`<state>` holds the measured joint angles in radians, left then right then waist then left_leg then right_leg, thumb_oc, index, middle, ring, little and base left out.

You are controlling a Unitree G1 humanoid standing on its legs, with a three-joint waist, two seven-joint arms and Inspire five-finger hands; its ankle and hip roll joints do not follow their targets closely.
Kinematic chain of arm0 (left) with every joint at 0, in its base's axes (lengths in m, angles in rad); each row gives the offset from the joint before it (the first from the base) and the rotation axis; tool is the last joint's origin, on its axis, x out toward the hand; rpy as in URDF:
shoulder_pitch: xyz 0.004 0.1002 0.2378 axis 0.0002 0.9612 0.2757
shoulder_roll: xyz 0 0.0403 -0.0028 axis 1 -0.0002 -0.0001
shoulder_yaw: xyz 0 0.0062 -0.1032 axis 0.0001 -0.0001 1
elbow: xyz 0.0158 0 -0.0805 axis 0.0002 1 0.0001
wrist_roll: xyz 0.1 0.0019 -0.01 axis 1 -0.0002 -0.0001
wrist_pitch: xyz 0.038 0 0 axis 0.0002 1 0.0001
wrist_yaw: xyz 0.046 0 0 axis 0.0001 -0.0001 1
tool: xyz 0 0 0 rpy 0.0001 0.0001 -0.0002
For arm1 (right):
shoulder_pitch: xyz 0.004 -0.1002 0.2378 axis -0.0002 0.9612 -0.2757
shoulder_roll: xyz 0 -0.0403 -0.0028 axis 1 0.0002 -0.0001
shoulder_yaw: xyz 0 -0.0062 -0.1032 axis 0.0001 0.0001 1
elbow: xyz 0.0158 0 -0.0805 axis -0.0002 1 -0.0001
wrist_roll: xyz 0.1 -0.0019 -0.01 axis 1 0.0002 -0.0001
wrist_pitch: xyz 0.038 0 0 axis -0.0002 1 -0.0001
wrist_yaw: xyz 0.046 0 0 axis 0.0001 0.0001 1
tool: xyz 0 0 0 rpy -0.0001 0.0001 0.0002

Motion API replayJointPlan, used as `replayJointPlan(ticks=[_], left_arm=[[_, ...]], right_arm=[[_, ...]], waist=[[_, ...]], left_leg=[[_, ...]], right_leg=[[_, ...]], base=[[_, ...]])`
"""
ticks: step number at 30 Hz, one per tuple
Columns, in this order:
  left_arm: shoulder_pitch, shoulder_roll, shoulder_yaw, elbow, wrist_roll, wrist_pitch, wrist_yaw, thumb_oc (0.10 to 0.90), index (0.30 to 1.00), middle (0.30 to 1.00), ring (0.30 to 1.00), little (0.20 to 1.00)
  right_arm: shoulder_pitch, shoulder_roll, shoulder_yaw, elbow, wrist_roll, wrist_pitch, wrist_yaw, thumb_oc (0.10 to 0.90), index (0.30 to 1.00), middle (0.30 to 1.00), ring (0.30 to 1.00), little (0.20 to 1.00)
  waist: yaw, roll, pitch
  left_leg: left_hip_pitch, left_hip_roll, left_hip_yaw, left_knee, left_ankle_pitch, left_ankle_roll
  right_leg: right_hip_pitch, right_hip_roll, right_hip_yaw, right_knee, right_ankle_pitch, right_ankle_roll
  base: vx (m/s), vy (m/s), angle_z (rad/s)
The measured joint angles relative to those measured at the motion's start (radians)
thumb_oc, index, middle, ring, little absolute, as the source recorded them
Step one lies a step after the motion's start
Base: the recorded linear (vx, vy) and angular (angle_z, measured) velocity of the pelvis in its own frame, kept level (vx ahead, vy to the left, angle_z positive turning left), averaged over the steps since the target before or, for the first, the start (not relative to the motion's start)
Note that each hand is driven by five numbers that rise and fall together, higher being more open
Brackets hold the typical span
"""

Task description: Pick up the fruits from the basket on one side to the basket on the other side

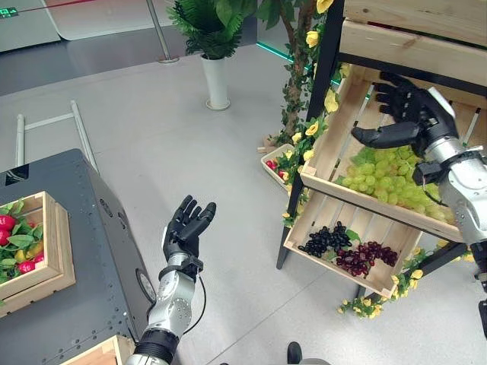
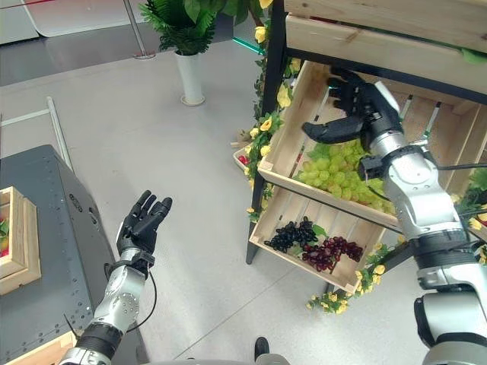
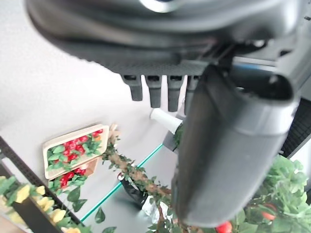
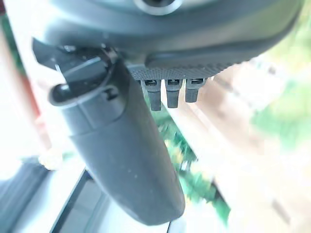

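Observation:
Green grapes [image 1: 384,176] fill a slanted wooden crate [image 1: 329,148] on the shelf at the right. My right hand [image 1: 407,112] hovers open just above those grapes, thumb [image 4: 121,150] stretched out and holding nothing. One tier lower, a second crate [image 1: 319,217] holds dark and red grape bunches [image 1: 346,249]. A wooden box [image 1: 49,255] with red fruit and leaves [image 1: 14,236] rests on the dark cabinet [image 1: 84,274] at the left. My left hand [image 1: 186,224] is raised open over the floor beside that cabinet, empty, fingers [image 3: 155,90] straight.
The black shelf frame [image 1: 323,68] is wound with yellow flowers and leaves. A small tray of red fruit [image 1: 274,163] lies on the floor by its foot. A potted plant in a white vase [image 1: 215,80] stands further back. Another wooden box corner [image 1: 99,351] shows at the cabinet's near edge.

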<state>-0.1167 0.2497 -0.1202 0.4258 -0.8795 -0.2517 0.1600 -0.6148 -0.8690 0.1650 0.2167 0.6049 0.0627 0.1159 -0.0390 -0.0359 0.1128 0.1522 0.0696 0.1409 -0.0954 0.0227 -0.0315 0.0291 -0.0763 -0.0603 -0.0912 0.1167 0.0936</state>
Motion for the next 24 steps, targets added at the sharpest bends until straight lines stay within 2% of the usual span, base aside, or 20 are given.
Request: replayJointPlan(ticks=[9, 14, 21, 24], left_arm=[[0.001, 0.0, 0.004, 0.0, 0.001, 0.0, 0.0, 0.8, 0.9, 0.9, 0.9, 0.9], [0.002, 0.0, 0.006, 0.0, 0.003, 0.0, 0.001, 0.8, 0.9, 0.9, 0.9, 0.9], [0.008, -0.007, 0.008, 0.0, 0.009, 0.0, 0.004, 0.8, 0.9, 0.9, 0.9, 0.9], [0.04, -0.011, 0.008, 0.001, 0.01, 0.0, 0.012, 0.8, 0.9, 0.9, 0.9, 0.9]], right_arm=[[0.123, 0.065, -0.007, -0.108, -0.011, 0.0, 0.061, 0.8, 0.9, 0.9, 0.9, 0.9], [0.165, 0.109, -0.009, -0.125, -0.009, 0.013, 0.07, 0.8, 0.9, 0.9, 0.9, 0.9], [0.333, 0.206, -0.068, -0.229, -0.001, 0.019, 0.106, 0.8, 0.9, 0.9, 0.9, 0.9], [0.409, 0.32, -0.075, -0.258, 0.055, 0.017, 0.115, 0.8, 0.9, 0.9, 0.9, 0.9]], waist=[[-0.006, -0.016, -0.007], [-0.027, -0.02, -0.008], [-0.039, -0.021, -0.008], [-0.051, -0.02, -0.008]], left_leg=[[0.0, 0.0, 0.002, 0.0, 0.0, 0.0], [0.0, 0.0, 0.004, 0.0, 0.0, 0.0], [0.001, 0.001, 0.008, 0.0, -0.001, 0.0], [0.003, 0.001, 0.016, 0.0, -0.001, 0.001]], right_leg=[[-0.001, 0.0, 0.002, 0.0, 0.0, 0.0], [-0.002, 0.0, 0.003, 0.0, 0.0, 0.0], [-0.004, 0.002, 0.007, 0.0, 0.0, 0.0], [-0.006, 0.003, 0.016, -0.001, -0.001, -0.001]], base=[[0.0, 0.0, 0.0], [0.0, 0.0, 0.0], [0.0, 0.0, 0.0], [0.0, -0.002, -0.08]])
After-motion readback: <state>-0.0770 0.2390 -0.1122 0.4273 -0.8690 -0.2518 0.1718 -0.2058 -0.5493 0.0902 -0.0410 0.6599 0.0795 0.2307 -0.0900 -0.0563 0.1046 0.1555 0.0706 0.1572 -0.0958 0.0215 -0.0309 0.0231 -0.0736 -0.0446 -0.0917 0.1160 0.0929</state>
